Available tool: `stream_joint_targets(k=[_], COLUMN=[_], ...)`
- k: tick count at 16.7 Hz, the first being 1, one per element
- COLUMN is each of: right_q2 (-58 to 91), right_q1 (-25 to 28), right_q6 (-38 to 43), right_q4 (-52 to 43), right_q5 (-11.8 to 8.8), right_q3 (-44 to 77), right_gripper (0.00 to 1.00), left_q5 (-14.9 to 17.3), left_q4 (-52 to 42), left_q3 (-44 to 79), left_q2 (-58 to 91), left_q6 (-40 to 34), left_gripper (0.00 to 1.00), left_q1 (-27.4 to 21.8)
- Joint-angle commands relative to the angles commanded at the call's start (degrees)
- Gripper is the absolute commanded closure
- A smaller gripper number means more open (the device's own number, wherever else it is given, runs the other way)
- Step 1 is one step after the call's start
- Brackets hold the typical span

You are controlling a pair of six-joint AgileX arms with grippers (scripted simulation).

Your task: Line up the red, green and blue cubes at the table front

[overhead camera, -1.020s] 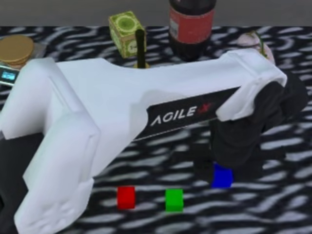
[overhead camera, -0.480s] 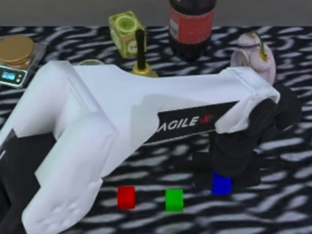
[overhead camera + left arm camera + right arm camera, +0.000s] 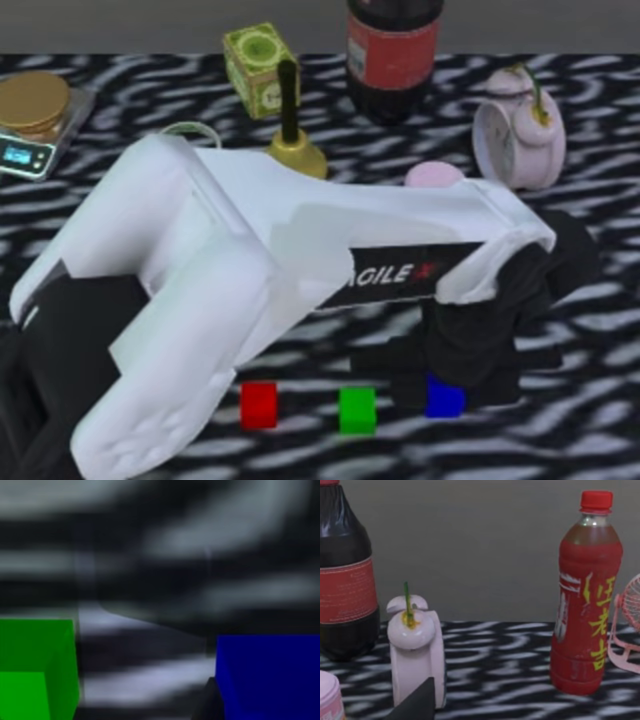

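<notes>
The left arm (image 3: 260,270) spans the zebra-striped worktop (image 3: 580,420); its tool (image 3: 450,385) holds the blue cube (image 3: 443,397) low at the front, right of the green cube (image 3: 357,409) and red cube (image 3: 258,404). Level it with them, then release gently.

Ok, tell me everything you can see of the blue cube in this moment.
The blue cube is small, plain, matte and deep blue, sitting flat on the zebra-striped table near its front edge. It lies to the right of the green cube, apart from it, roughly in line with the red cube. The left gripper hangs right over it, hiding its upper part; whether the fingers touch it cannot be told.
</notes>
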Motion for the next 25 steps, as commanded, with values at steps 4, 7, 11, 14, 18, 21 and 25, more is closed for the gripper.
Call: stream_joint_targets(k=[4, 7, 11, 14, 18, 21, 25], right_q2=[0.00, 0.00, 0.00, 0.00, 0.00, 0.00, 0.00], right_q1=[0.00, 0.00, 0.00, 0.00, 0.00, 0.00, 0.00], right_q6=[0.00, 0.00, 0.00, 0.00, 0.00, 0.00, 0.00], right_q4=[0.00, 0.00, 0.00, 0.00, 0.00, 0.00, 0.00], right_q5=[0.00, 0.00, 0.00, 0.00, 0.00, 0.00, 0.00], right_q3=[0.00, 0.00, 0.00, 0.00, 0.00, 0.00, 0.00], right_gripper=[0.00, 0.00, 0.00, 0.00, 0.00, 0.00, 0.00], left_q5=[0.00, 0.00, 0.00, 0.00, 0.00, 0.00, 0.00], left_q4=[0.00, 0.00, 0.00, 0.00, 0.00, 0.00, -2.37], left_q3=[0.00, 0.00, 0.00, 0.00, 0.00, 0.00, 1.98], left_q2=[0.00, 0.00, 0.00, 0.00, 0.00, 0.00, -0.67], left_q6=[0.00, 0.00, 0.00, 0.00, 0.00, 0.00, -0.01], left_gripper=[0.70, 0.47, 0.17, 0.00, 0.00, 0.00, 0.00], left_q1=[0.00, 0.00, 0.00, 0.00, 0.00, 0.00, -0.11])
